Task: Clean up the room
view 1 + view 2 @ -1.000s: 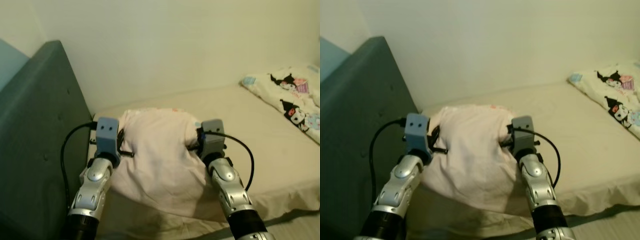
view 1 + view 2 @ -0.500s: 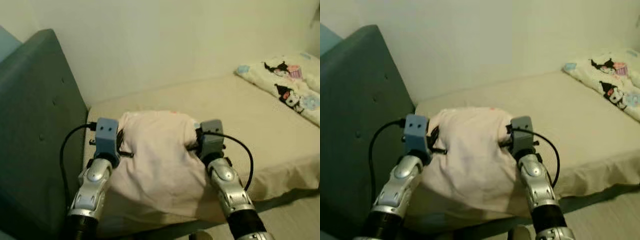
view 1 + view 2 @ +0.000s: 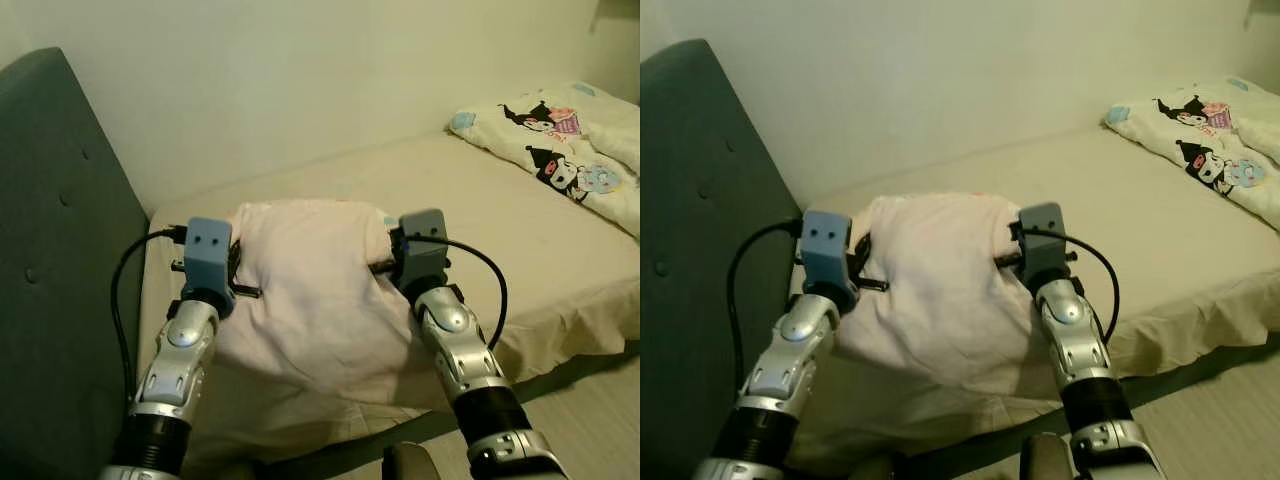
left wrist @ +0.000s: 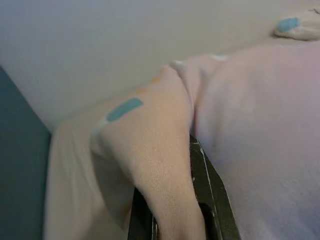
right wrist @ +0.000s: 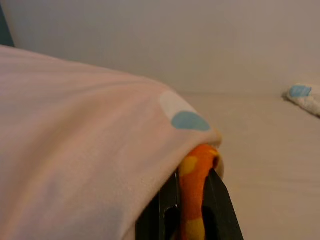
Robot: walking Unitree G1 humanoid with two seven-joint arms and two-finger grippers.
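I hold a pale pink pillow (image 3: pixel 315 280) up over the head end of the bed, one arm at each side of it. My left gripper (image 4: pixel 172 220) is shut on a fold of its pink cover at the pillow's left edge. Shut on the right edge is my right gripper (image 5: pixel 192 215), with an orange and yellow patch of fabric pinched between its fingers (image 5: pixel 220 210). The pillow (image 3: pixel 945 270) sags between the two wrists and hangs toward me over the beige mattress (image 3: pixel 480 200).
A dark grey padded headboard (image 3: pixel 55 230) stands at my left. A white quilt with cartoon prints (image 3: pixel 555 150) lies at the far right of the bed. A plain wall (image 3: pixel 300 70) runs behind the bed. The bed's near edge and some floor (image 3: pixel 590 420) show at lower right.
The camera has pulled back and swung, so the headboard slid left and more of the bed's near edge and floor came into view. Both grippers keep the same hold on the pillow.
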